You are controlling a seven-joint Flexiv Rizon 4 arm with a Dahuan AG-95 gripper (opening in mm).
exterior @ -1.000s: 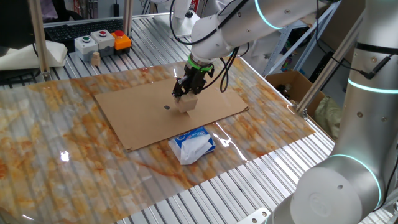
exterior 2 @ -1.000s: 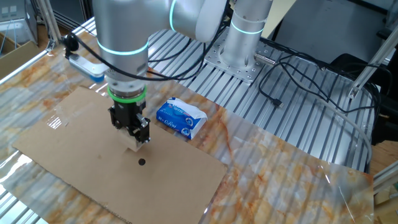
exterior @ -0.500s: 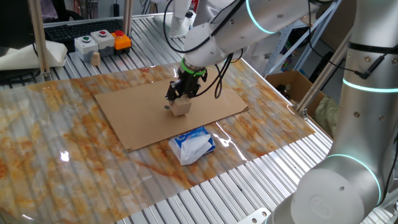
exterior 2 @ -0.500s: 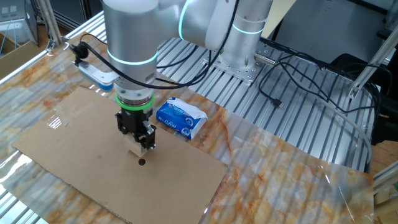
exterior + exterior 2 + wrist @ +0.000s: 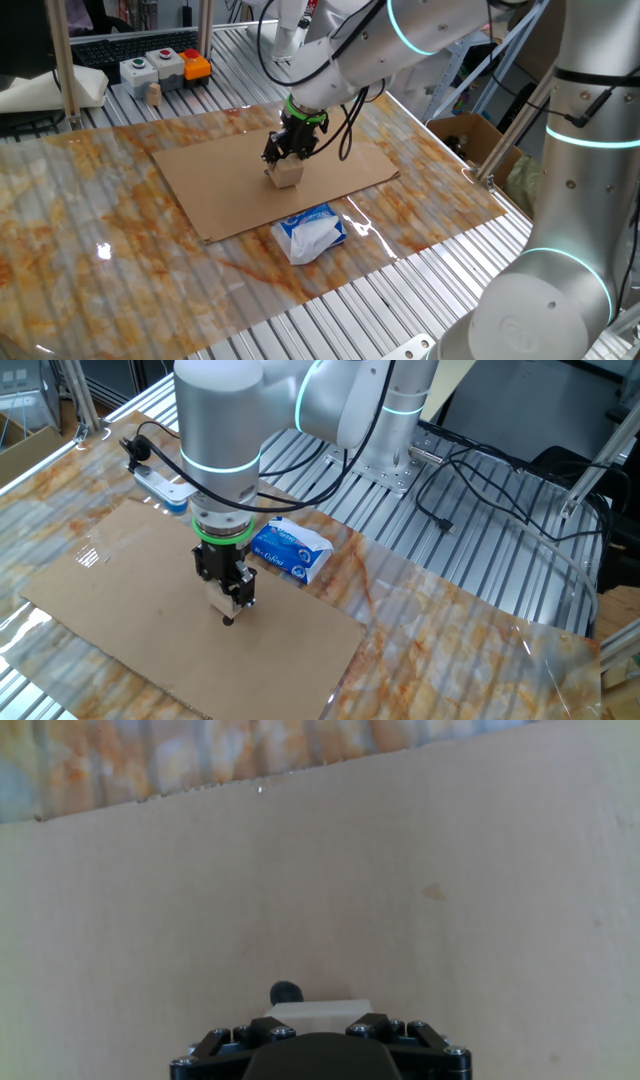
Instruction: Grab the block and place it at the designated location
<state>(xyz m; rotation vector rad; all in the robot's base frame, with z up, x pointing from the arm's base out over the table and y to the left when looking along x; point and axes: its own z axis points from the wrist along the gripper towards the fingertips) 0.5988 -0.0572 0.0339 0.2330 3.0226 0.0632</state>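
My gripper point(image 5: 285, 168) is shut on the light tan wooden block point(image 5: 286, 176) and holds it just over the brown cardboard sheet point(image 5: 210, 190). In the other fixed view the block point(image 5: 222, 600) sits between the fingers of the gripper point(image 5: 227, 603), and the black dot point(image 5: 229, 621) shows just below it. In the hand view the block point(image 5: 316, 1011) peeks out past the gripper body point(image 5: 318, 1055), with the black dot point(image 5: 286, 992) partly hidden at its far left corner. In the one fixed view the dot is hidden by the block and gripper.
A blue-and-white tissue packet point(image 5: 310, 231) lies off the sheet's near edge, also in the other fixed view point(image 5: 290, 549). A button box point(image 5: 165, 67) and a small wooden peg point(image 5: 154, 94) stand at the back left. A cardboard box point(image 5: 468, 138) stands to the right.
The gripper has carried the block leftward across the sheet toward the black dot, now right at it and lower.
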